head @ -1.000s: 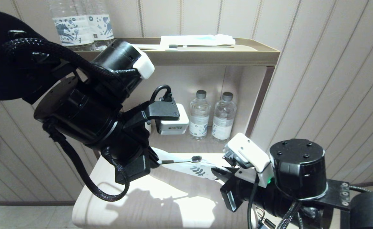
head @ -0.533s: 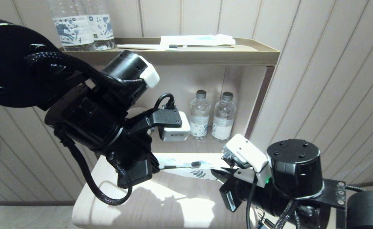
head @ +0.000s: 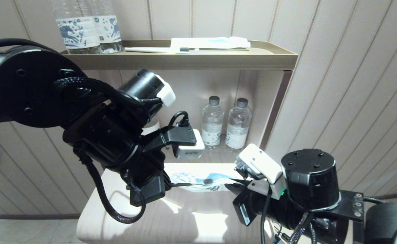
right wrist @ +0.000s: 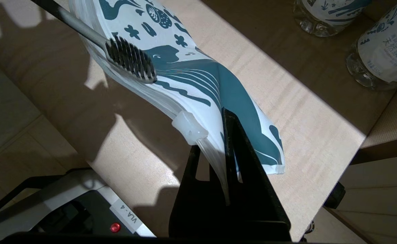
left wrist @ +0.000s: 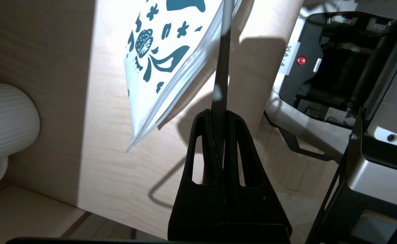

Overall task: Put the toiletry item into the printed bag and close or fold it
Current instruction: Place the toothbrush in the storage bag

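My left gripper (head: 168,183) (left wrist: 218,113) is shut on the handle of a slim toothbrush (head: 193,183) (left wrist: 223,67) with a pale grey handle and dark bristles (right wrist: 130,59). The brush head rests against the printed face of the bag, close to its strip-seal edge. The printed bag (head: 191,177) (left wrist: 158,51) (right wrist: 198,78), white with teal-blue plants, hangs above the light wooden table (head: 185,217). My right gripper (head: 233,185) (right wrist: 212,132) is shut on the bag's end beside the white slider (right wrist: 189,128). No pale mint toothbrush with light bristles shows clearly.
Two water bottles (head: 212,122) stand in the lower shelf behind the bag. The top tray (head: 273,49) carries bottles (head: 83,30), a white-and-blue packet (head: 212,42), a dark-headed toothbrush (head: 184,49) and a pale slim stick (head: 146,49). A white ribbed cup (left wrist: 5,125) sits nearby.
My left arm came down and to the right with the toothbrush. The brush head dropped onto the bag, and the bag turned so more of its teal print faces up.
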Robot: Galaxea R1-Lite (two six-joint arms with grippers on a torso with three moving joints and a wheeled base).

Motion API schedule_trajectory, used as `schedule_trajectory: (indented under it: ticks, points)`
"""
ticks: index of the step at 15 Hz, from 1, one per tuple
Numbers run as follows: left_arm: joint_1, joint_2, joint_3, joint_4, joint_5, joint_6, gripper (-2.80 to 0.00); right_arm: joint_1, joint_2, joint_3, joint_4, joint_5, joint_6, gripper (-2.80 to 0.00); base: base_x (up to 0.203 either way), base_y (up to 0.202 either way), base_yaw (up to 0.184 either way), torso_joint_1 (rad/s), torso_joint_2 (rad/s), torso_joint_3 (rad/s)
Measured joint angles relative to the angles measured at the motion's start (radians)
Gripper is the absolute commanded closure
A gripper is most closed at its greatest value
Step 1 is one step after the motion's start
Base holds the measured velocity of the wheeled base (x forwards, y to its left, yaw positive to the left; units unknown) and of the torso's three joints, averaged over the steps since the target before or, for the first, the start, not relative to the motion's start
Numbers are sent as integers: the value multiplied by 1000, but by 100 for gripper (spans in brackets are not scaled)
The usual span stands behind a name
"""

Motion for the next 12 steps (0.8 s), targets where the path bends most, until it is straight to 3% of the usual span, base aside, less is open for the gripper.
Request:
schedule_trajectory:
  ticks: [8, 12]
  points:
    - [0, 9, 75, -57, 1, -2, 0, 1, -5, -5, -1, -1, 0, 0, 0, 0, 0, 0, 0, 0]
    - [0, 27, 111, -147, 2, -2, 0, 4, -25, 20, -2, -2, 0, 0, 0, 0, 0, 0, 0, 0]
